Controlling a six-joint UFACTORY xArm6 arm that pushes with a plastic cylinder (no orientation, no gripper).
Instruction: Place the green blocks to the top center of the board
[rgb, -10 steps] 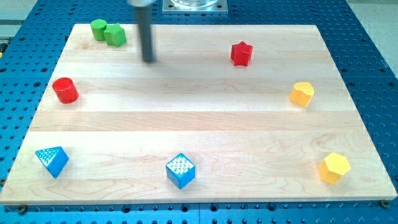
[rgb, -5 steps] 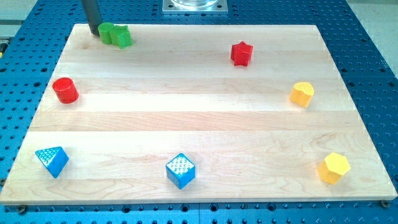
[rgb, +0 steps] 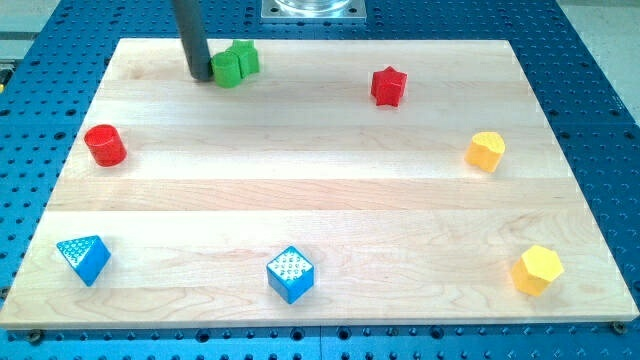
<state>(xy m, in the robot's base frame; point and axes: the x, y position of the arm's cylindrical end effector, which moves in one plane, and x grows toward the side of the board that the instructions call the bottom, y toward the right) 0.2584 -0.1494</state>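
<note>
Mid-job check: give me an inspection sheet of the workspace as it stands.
Surface: wooden board, flat.
Job's things: two green blocks touching, near the top edge, left of centre.
Clutter: red star, red cylinder, two yellow blocks at right, blue triangular block, blue cube.
Grippers: none; my tip against the greens' left side.
Cables: nothing seen.
Surroundings: blue perforated table; metal plate at top.

Tip (rgb: 199, 75) touching paired blocks' (rgb: 235, 64) left side.
</note>
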